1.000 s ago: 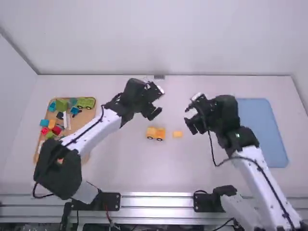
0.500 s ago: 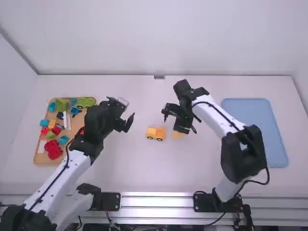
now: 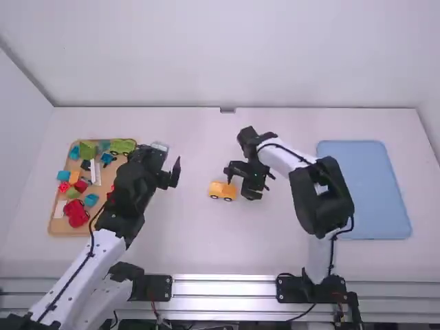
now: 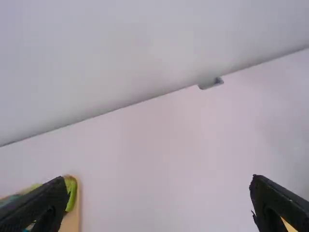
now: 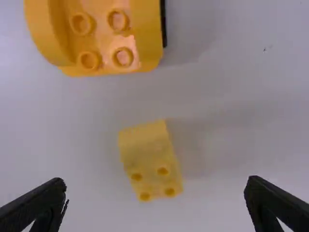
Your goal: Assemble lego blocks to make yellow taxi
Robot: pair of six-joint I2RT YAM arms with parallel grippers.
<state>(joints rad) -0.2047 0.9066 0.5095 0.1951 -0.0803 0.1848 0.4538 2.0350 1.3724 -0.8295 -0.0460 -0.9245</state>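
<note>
Pointing lengthwise at orange car (image 3: pixel 221 192), seemingly: block (image 5: pixel 147 153)

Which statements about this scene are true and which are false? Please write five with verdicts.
The open black right gripper is near a small yellow plastic block. True.
This block is joined to the orange plastic toy car. False: the car lies apart.
The tan tray with colourful toy blocks lies on the left arm's side. True.
The light-blue rectangular mat lies left of the car. False: the mat lies right of it.
The black left gripper is shut. False: this gripper is open.
</note>
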